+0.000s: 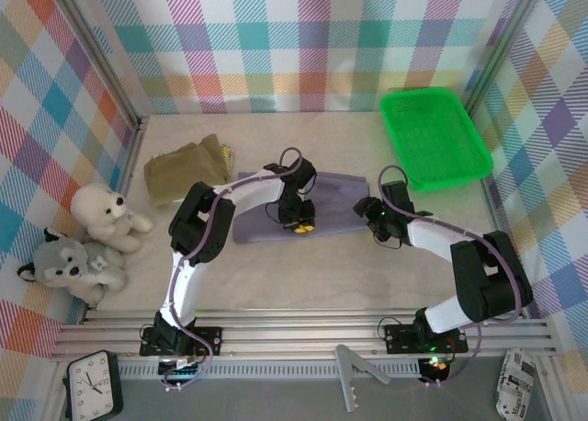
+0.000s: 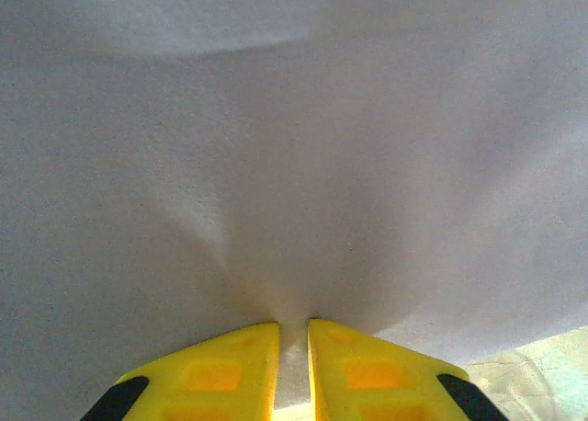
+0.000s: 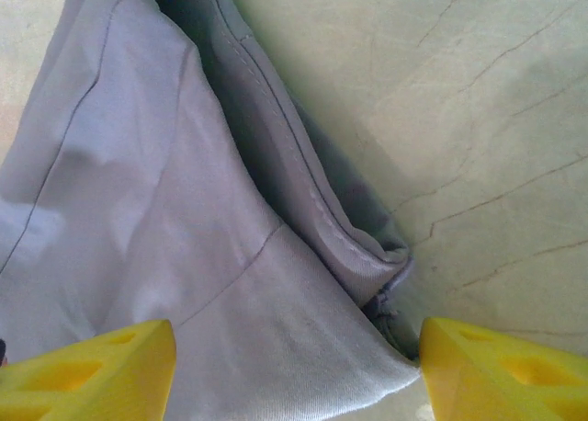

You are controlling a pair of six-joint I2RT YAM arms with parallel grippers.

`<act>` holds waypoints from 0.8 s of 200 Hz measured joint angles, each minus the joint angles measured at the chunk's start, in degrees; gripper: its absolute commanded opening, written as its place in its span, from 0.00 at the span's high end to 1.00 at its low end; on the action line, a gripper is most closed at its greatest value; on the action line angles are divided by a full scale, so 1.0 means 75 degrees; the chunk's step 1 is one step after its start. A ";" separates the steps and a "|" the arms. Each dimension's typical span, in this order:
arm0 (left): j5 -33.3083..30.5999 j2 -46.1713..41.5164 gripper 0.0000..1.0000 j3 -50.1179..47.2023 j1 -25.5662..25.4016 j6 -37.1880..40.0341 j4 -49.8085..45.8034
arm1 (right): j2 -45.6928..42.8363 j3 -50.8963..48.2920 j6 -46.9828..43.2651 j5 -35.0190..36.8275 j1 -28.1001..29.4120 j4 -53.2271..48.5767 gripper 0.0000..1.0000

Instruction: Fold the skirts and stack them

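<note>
The lavender-grey skirt [image 1: 266, 211] lies spread on the table's middle. My left gripper [image 1: 300, 225] presses down on its middle part; in the left wrist view the yellow fingers [image 2: 230, 370] stand almost together, and the gripper [image 2: 293, 352] is shut on a pinched ridge of this skirt [image 2: 294, 164]. My right gripper [image 1: 366, 208] is at the skirt's right end. In the right wrist view it [image 3: 296, 375] is open, its fingers [image 3: 101, 366] wide apart on either side of the skirt's folded corner [image 3: 276, 329]. An olive-khaki skirt [image 1: 182, 171] lies bunched at the back left, with floral cloth [image 1: 221, 149] peeking from behind it.
A green plastic tray [image 1: 434, 138] sits at the back right. A white plush toy [image 1: 103, 214] and a grey one [image 1: 69, 267] lie along the left wall. Checked walls close in the table on three sides.
</note>
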 measured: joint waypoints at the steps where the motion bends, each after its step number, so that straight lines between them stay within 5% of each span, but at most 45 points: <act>1: 0.0000 0.0000 0.83 0.0000 0.0003 0.0000 0.0000 | 0.0009 0.0000 0.0000 -0.0006 0.0000 0.0009 0.32; 51: 0.0000 0.0000 0.83 0.0026 0.0006 0.0020 -0.0009 | 0.0341 -0.0050 0.0119 -0.0216 0.0000 0.0519 0.36; 97: -0.0003 0.0000 0.83 0.0026 0.0003 0.0017 -0.0006 | 0.0134 -0.0102 0.0446 0.0035 0.0044 0.0347 0.26; 160: -0.0003 0.0000 0.83 0.0026 0.0003 0.0017 -0.0006 | 0.0038 -0.0274 0.0659 0.0015 0.0032 0.0280 0.33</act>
